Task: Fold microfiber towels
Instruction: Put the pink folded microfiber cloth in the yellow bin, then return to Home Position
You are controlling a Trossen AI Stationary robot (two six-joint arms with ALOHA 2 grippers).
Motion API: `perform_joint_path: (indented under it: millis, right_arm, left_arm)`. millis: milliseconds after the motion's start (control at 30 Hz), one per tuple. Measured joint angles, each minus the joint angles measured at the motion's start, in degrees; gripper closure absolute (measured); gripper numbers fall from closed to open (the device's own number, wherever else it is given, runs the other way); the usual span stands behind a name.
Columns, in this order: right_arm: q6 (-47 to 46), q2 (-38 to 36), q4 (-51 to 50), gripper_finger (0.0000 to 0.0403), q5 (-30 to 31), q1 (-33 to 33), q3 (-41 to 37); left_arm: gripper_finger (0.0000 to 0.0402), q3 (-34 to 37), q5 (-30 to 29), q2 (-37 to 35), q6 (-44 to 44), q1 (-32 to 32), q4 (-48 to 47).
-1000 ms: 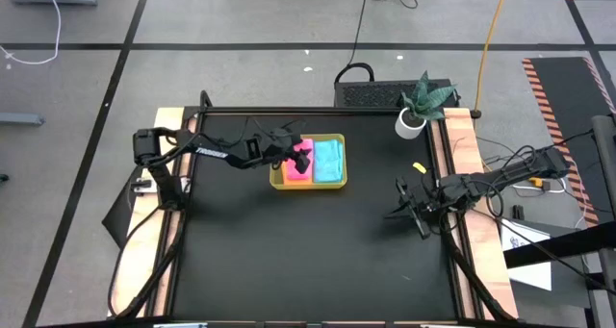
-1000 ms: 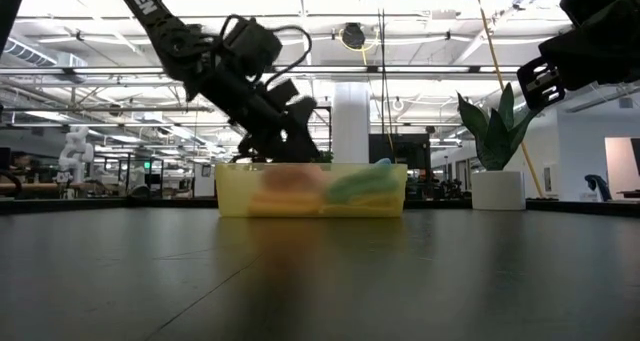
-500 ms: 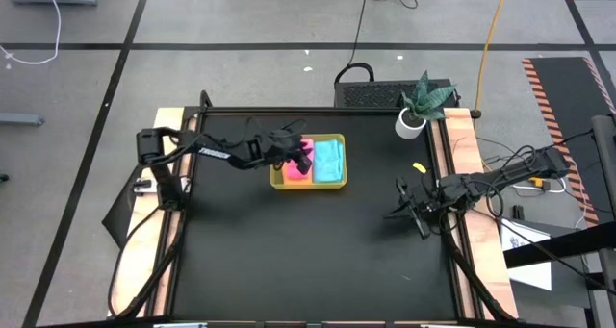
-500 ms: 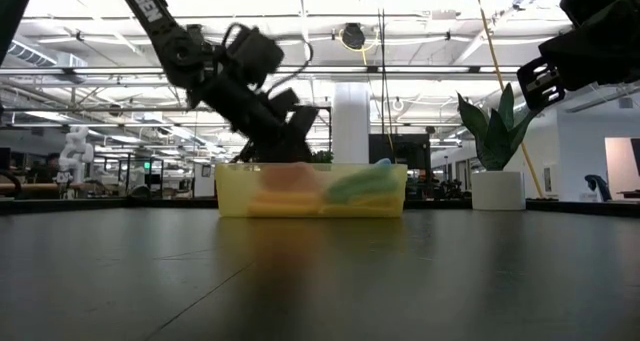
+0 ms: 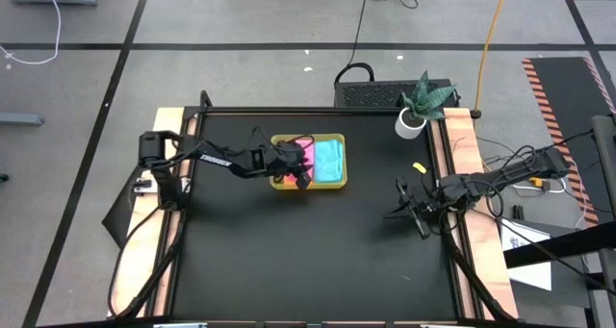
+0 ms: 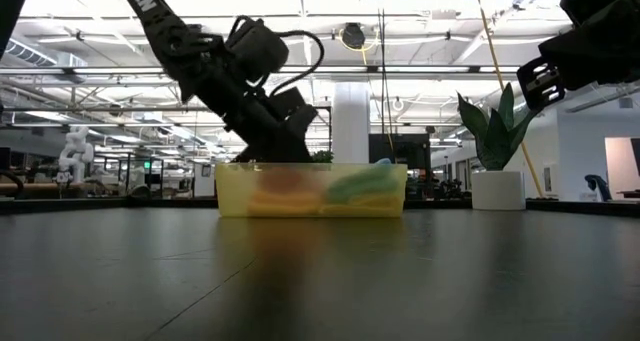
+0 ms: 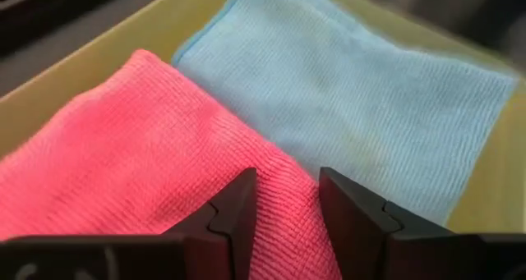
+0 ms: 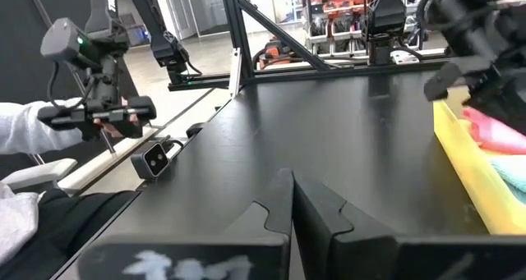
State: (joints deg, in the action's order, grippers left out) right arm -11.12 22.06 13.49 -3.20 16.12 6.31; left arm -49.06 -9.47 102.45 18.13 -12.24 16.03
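Note:
A yellow-green tray (image 5: 339, 184) stands at the table's far middle. In it lie a pink towel (image 5: 307, 153) and a sky-blue towel (image 5: 330, 162) side by side; the pink one's edge lies over the blue one (image 7: 353, 91). The orange towel shows only as a tint through the tray wall (image 6: 283, 193). The yellow towel is hidden. My left gripper (image 5: 295, 171) reaches down into the tray, its fingers a narrow gap apart on the pink towel (image 7: 148, 149). My right gripper (image 5: 405, 207) is shut and empty near the table's right edge. My left gripper has the pink towel's cloth (image 7: 288, 177) between its two fingers, beside the edge that lies on the blue towel. The fingers slant down from the table's left side. The towel lies flat in the tray. One layer or several, I cannot tell.
A potted plant (image 5: 416, 112) stands at the far right corner. A small yellow object (image 5: 420, 167) lies near the right edge. The black table top (image 5: 308, 261) between the tray and the near edge is bare. A person's sleeve (image 8: 33, 136) shows beyond the table.
My left gripper has gone a little toward the table's near and left edges over the tray and now covers the orange towel in the high view. The towels lie as before.

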Motion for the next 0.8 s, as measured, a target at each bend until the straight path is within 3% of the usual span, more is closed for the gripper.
perform_joint_path:
  millis: [167, 300, 467, 800]
  right_arm:
    - [0.81, -0.24, 1.27, 0.0403, 0.02, 0.00, 0.02]
    - [3.30, -0.89, 2.16, 0.0403, 0.34, 0.02, 0.07]
    - [3.09, -1.94, 0.49, 0.0403, 0.33, 0.09, 0.07]
    - [3.24, -9.78, -7.49, 0.0403, 3.70, 0.11, 0.07]
  left_arm:
    - [0.0268, -0.04, -0.06, 1.32, -0.02, -0.03, 1.05]
    - [0.0268, -0.02, 0.96, -2.20, -0.30, 0.36, 0.08]
    - [0.0268, -0.10, 0.70, -10.23, -3.21, 2.85, -4.90]
    - [0.0268, 0.21, -8.70, -27.21, -6.50, 10.12, -19.09]
